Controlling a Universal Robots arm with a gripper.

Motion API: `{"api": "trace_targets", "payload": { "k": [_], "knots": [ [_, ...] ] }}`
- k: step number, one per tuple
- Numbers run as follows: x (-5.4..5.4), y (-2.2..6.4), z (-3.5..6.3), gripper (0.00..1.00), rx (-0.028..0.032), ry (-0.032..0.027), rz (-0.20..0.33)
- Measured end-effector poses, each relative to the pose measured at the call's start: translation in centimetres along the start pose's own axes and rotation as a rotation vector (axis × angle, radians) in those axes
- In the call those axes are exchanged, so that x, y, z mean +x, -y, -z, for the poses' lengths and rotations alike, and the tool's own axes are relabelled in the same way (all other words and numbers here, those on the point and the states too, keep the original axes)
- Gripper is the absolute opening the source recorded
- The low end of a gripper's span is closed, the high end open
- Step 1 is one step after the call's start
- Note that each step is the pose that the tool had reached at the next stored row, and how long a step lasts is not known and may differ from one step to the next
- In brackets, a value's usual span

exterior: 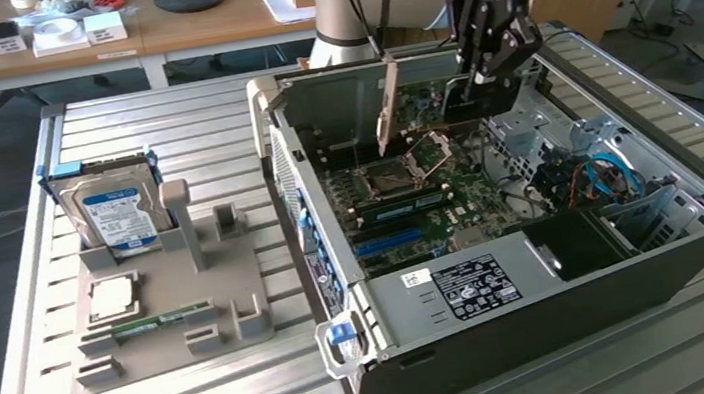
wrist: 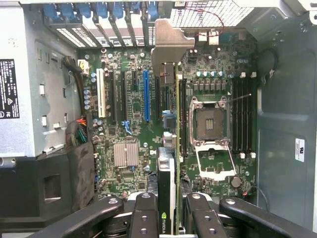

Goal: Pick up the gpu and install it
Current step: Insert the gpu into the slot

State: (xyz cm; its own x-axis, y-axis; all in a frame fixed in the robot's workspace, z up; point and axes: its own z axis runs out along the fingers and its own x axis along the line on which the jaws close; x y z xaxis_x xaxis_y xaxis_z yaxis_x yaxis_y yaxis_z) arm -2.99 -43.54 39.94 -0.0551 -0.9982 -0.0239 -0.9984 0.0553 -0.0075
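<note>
The gpu (exterior: 446, 110) hangs on edge above the motherboard (exterior: 426, 193) inside the open computer case (exterior: 629, 259), its metal end bracket (exterior: 386, 112) towards the case's rear wall. My gripper (exterior: 493, 67) is shut on its top edge. In the wrist view the gpu (wrist: 172, 148) shows edge-on between my fingers (wrist: 144, 213), with its bracket (wrist: 168, 44) near the rear slot openings. It hovers between the blue expansion slot (wrist: 146, 96) and the open CPU socket (wrist: 210, 119). I cannot tell whether it touches a slot.
On the exterior view's left, a grey fixture (exterior: 166, 321) holds a blue-labelled hard drive (exterior: 119, 210), a processor (exterior: 113, 297) and a memory stick (exterior: 153, 324). Cables (exterior: 605, 176) and a drive cage sit in the case's right end. A power supply (wrist: 20, 99) lies beside the board.
</note>
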Motion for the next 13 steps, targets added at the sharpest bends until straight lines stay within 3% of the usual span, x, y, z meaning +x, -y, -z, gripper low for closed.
{"api": "trace_targets", "payload": {
  "k": [13],
  "knots": [
    [0.03,-0.28,-0.52,0.27,0.0037,0.0,0.001]
  ]
}}
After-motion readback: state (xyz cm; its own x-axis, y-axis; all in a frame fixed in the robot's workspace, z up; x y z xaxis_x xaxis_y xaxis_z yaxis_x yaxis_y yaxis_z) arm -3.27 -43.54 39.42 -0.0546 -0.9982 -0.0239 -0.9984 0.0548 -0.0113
